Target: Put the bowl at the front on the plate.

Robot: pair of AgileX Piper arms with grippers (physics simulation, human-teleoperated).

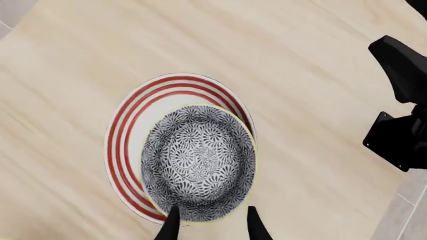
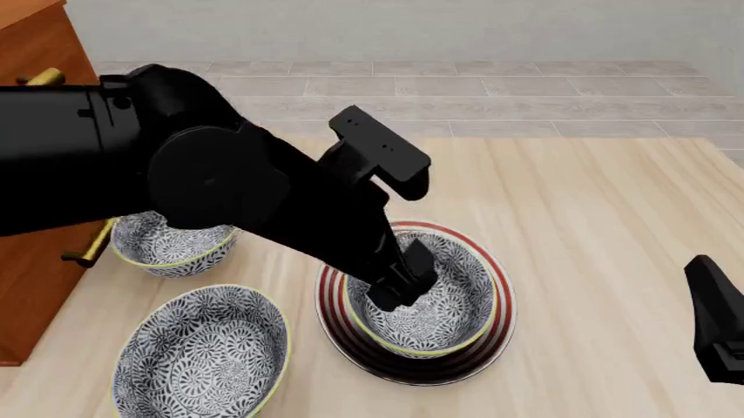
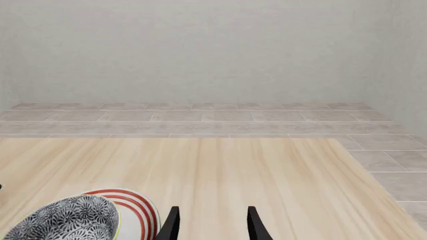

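Observation:
The blue-and-white floral bowl (image 1: 197,160) sits on the red-ringed white plate (image 1: 123,145), off-centre toward one side of it. In the front view the bowl (image 2: 448,313) rests on the plate (image 2: 419,370) at the table's front middle. My left gripper (image 1: 212,225) hovers over the bowl's edge, open, with nothing between its fingers; the front view shows the left gripper (image 2: 395,292) low over the bowl. My right gripper (image 3: 209,225) is open and empty, off to the right of the bowl (image 3: 67,217) and plate (image 3: 140,210).
Two lookalike floral bowls stand left of the plate, one at the front left (image 2: 200,353) and one behind it (image 2: 174,244). A wooden cabinet (image 2: 35,52) borders the table's left side. The right arm (image 2: 715,326) rests at the right edge.

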